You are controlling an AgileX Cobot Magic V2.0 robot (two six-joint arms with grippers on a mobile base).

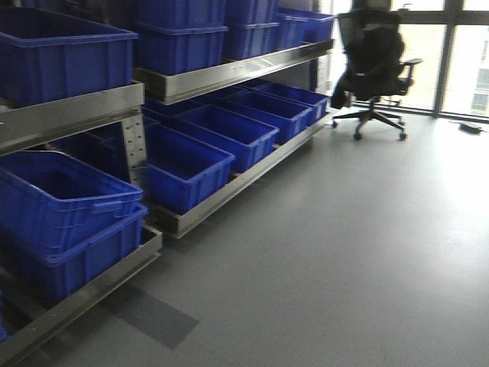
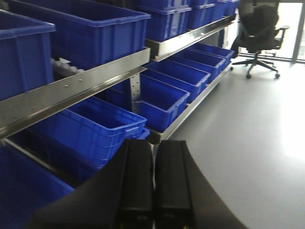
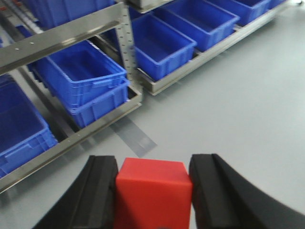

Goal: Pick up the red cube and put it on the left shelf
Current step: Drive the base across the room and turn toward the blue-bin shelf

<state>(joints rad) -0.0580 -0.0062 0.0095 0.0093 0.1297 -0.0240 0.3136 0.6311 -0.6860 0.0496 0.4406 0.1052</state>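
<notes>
Brushed metal is being shown by the shelf [image 1: 229,74], glossy plastic by the crates [image 1: 191,164], and smooth matt plastic by the red cube [image 3: 153,191].

The red cube [image 3: 153,193] is cut off at 6 o'clock by the frame edge, as is the right gripper [image 3: 153,161]. The left shelf [image 1: 229,74] is cropped at 9 o'clock. A small dark floor object [image 1: 467,126] at 3 o'clock cannot be identified.

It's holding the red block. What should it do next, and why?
Probably carry it toward the shelf: the right gripper is shut on the red cube above bare floor, and the shelf with its blue crates stands apart, ahead.
</notes>
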